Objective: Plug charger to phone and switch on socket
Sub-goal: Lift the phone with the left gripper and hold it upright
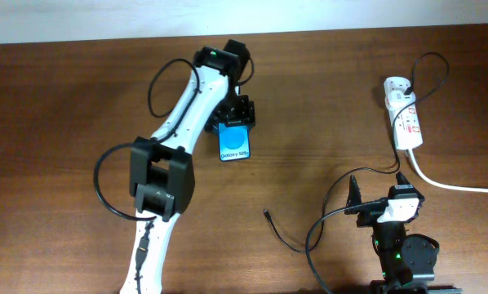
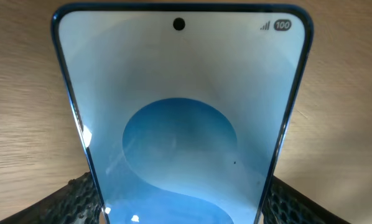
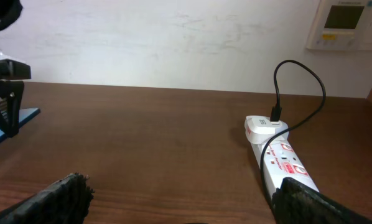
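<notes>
The phone (image 1: 234,145) is held in my left gripper with its blue screen up, above the table's middle left. It fills the left wrist view (image 2: 180,124). My left gripper (image 1: 237,116) is at the phone's far end, with a finger against each long edge (image 2: 180,208). The socket (image 1: 405,114) lies at the far right, with a white plug (image 3: 264,127) in it. The charger cable (image 1: 305,245) runs from that plug across the table, and its connector tip (image 1: 267,214) lies loose on the wood. My right gripper (image 1: 379,188) is wide open and empty, just in front of the socket (image 3: 285,163).
A thick white cord (image 1: 456,184) leaves the socket towards the right edge. The charger cable loops above the plug (image 3: 298,68). A wall control panel (image 3: 344,22) hangs behind the table. Bare wood lies between the phone and the connector tip.
</notes>
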Tool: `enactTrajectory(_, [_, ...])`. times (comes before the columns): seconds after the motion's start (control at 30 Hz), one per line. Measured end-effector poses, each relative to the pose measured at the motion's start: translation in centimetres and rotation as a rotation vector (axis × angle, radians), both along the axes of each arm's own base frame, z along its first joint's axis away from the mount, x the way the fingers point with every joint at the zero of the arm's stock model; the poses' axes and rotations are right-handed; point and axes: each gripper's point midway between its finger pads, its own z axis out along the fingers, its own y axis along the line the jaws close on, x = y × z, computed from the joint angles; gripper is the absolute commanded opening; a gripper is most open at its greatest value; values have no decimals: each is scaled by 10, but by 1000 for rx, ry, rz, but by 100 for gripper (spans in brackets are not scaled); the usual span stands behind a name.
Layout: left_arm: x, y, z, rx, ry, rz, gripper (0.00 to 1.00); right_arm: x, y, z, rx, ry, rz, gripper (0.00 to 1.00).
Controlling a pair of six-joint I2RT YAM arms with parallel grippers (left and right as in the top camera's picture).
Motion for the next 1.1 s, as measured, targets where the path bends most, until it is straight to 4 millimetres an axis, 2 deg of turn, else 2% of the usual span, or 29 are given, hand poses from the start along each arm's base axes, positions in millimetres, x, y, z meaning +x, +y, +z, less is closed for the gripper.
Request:
enactTrajectory(0.1, [-7, -11, 12, -241, 106, 10, 79, 0, 0, 0, 0, 0, 0, 98])
enactTrajectory(0.17, [-7, -21, 34, -488, 171, 30, 79, 0, 0, 0, 0, 0, 0, 98])
enactTrajectory(0.33, [7, -31, 110, -1047, 258, 107, 77, 0, 0, 0, 0, 0, 0, 98])
enactTrajectory(0.4, [11, -30, 137, -1211, 282, 122, 78, 0, 0, 0, 0, 0, 0, 98])
enactTrajectory(0.6, [10, -26, 160, -1311, 424, 249, 77, 0, 0, 0, 0, 0, 0, 98])
enactTrajectory(0.77, [12, -22, 162, -1318, 449, 283, 78, 0, 0, 0, 0, 0, 0, 98])
enactTrajectory(1.0, [23, 1, 163, -1330, 429, 337, 77, 0, 0, 0, -1, 0, 0, 98])
enactTrajectory(1.1, [23, 3, 163, -1331, 427, 342, 78, 0, 0, 0, 0, 0, 0, 98])
